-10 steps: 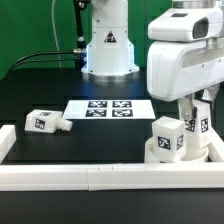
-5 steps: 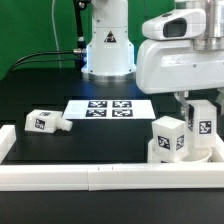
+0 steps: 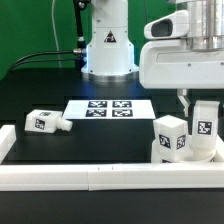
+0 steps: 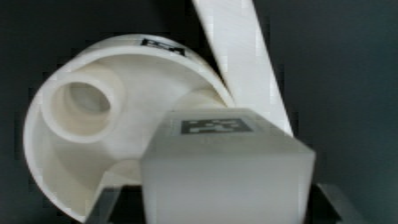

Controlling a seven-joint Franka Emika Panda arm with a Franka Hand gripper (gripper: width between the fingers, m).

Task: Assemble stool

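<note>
Stool seat [image 3: 200, 155]: lay at the exterior view's right, tucked into the corner of the white rails [image 3: 90, 176], apparently touching the front one. Bore a first leg [image 3: 169, 136] upright in it, tag facing out. Showed a second leg [image 3: 206, 124] just beside the first, upright over the seat, clamped at its blocky end by the gripper [image 3: 203, 108], jaws closed in tight against its sides. Could not tell from either view whether that leg's lower end met the seat. Had a third leg [image 3: 44, 122] lying loose well off to the exterior view's left, near the side rail. Offered open black table [image 3: 40, 95] around it, up to the marker board [image 3: 108, 106].
</note>
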